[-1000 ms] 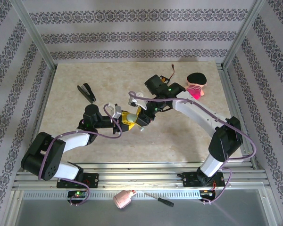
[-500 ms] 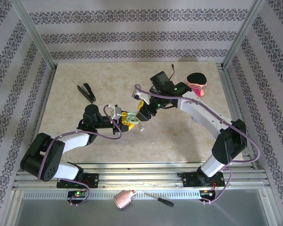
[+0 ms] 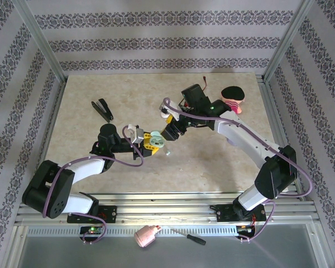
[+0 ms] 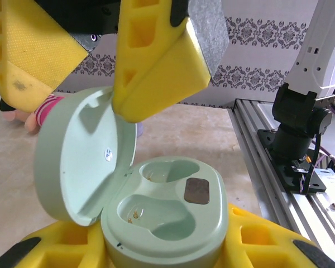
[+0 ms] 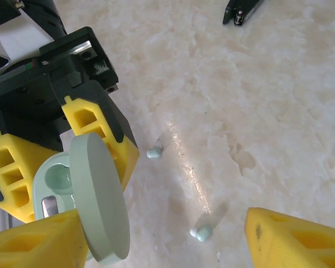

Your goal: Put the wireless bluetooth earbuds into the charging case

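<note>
The charging case (image 4: 167, 218) is a mint-green oval shell, and my left gripper (image 4: 164, 248) is shut on its base. Its lid (image 4: 81, 162) stands open to the left, and both wells hold nothing. In the top view the case (image 3: 158, 140) hangs above the table's middle. My right gripper (image 5: 173, 245) is open just above it; one yellow finger (image 4: 156, 67) sits at the lid's upper edge. Two mint-and-white earbuds lie on the table, one (image 5: 154, 152) close to the left gripper's finger (image 5: 103, 131), the other (image 5: 201, 233) between my right fingers, below them.
A black clip tool (image 3: 103, 109) lies at the back left of the table. A pink plush toy with a black hat (image 3: 232, 100) lies at the back right. A pink bottle (image 3: 147, 236) and a screwdriver (image 3: 188, 237) rest on the front rail.
The right gripper has drawn back a little from the left one, and its arm has swung right. The case's pale lid now shows standing open.
</note>
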{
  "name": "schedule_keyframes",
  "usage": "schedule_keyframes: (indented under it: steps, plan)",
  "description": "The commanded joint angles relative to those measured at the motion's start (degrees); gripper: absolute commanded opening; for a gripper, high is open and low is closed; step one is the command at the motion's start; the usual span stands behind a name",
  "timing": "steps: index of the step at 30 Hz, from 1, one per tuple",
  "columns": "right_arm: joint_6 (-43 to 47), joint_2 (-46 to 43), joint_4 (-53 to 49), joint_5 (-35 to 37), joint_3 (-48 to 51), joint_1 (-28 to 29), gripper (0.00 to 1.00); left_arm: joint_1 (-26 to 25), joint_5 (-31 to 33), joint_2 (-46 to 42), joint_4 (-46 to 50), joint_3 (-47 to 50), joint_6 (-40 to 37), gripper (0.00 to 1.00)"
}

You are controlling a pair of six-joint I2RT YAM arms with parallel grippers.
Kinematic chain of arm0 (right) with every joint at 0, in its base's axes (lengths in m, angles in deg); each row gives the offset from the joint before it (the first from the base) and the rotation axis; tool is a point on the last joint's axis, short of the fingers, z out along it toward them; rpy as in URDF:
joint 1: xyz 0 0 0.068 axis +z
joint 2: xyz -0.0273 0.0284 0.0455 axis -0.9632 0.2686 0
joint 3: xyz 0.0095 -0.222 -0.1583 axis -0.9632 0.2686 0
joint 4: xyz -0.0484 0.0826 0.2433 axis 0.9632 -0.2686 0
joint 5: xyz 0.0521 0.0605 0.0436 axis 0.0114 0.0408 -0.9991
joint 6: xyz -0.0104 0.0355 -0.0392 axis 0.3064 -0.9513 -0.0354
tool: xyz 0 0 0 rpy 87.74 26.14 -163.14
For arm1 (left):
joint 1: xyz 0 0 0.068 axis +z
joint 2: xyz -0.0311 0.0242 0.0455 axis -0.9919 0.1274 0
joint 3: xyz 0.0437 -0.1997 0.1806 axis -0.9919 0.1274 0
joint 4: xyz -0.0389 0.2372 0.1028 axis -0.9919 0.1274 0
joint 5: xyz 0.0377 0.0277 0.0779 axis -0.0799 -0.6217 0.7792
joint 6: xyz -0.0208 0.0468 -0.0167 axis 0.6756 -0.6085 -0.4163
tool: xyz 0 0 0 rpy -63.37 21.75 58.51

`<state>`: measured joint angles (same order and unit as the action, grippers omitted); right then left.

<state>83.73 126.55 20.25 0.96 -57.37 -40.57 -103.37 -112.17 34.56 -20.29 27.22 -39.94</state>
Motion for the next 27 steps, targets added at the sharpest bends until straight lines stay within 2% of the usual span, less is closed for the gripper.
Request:
schedule_keyframes:
  steps: [1,6,10,14,17,21,24,27]
  plan:
    - [-1.0,-1.2,1.3,-0.7,0.8,-0.7,0.69,-0.6,0.0,-1.2,0.7,0.0,-1.8,0.21]
    - [0.6,-2.5,0.9,-3.6,1.8,0.1,0.72,-0.3,1.9,-0.6,0.8,-0.4,-1.6,0.21]
    - [-2.5,-6.3,6.6,-4.0,6.0,0.2,0.76,0.8,5.1,0.2,-0.3,-0.1,-1.6,0.21]
    - [-8.4,-11.6,14.8,-1.5,12.2,-0.1,0.76,2.8,7.9,1.1,-2.0,0.2,-1.1,0.2]
    - [-15.3,-14.6,18.8,4.2,16.2,-0.2,0.76,4.5,10.4,1.0,-2.8,0.8,-0.9,0.2]
    - [-29.3,-15.1,20.9,15.0,19.8,-0.9,0.72,6.0,13.2,0.5,-2.3,1.2,-1.9,0.18]
    - [-38.5,-14.7,20.8,18.2,22.7,-2.0,0.68,6.6,14.0,0.1,-2.4,1.5,-2.2,0.18]
    - [-46.8,-13.6,22.1,18.4,26.2,-2.5,0.66,6.8,14.5,-0.3,-2.3,1.7,-2.7,0.18]
